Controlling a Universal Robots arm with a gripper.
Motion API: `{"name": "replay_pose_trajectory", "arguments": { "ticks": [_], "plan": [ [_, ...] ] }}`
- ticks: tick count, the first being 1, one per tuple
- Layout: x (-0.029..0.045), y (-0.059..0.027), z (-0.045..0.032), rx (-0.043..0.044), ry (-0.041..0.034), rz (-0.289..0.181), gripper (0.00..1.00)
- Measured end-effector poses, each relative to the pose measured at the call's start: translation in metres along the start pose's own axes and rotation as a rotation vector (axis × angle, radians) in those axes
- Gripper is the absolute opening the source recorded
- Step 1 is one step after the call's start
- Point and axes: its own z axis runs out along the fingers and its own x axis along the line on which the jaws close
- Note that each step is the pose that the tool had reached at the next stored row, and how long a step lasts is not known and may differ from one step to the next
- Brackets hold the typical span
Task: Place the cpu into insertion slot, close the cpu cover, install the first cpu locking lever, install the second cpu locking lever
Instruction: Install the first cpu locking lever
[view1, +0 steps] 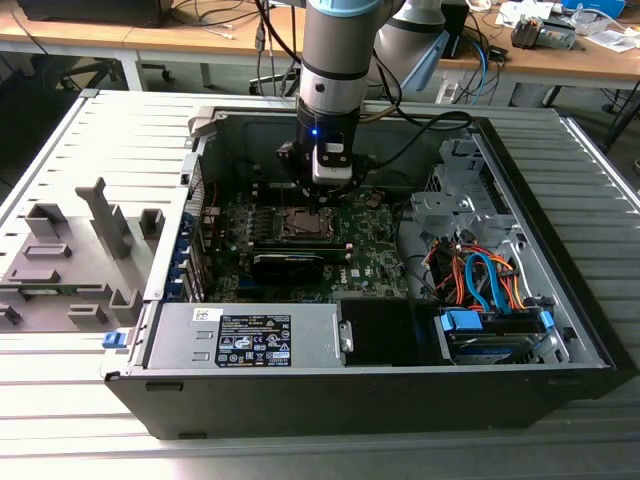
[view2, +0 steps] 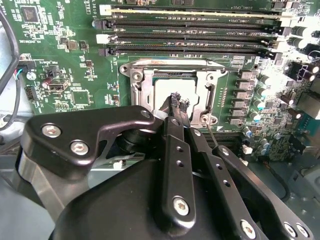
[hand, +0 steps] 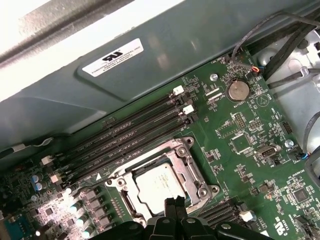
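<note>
In the exterior view, the gripper (view1: 320, 198) hangs just above the slot (view1: 303, 224) inside the open case (view1: 560, 330). In the second wrist view, its tips are pinched together, holding nothing, over the cpu (view2: 165, 90). The cpu sits in the slot under the cover (view2: 201, 84) (lying flat). In the first wrist view, the tips meet at the cpu's edge.
</note>
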Motion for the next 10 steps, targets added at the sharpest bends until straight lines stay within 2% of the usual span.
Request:
{"name": "replay_pose_trajectory", "arguments": {
  "ticks": [10],
  "plan": [
    [0.0, 0.0, 0.0, 0.0007, -0.0005, -0.019, 0.11]
  ]
}}
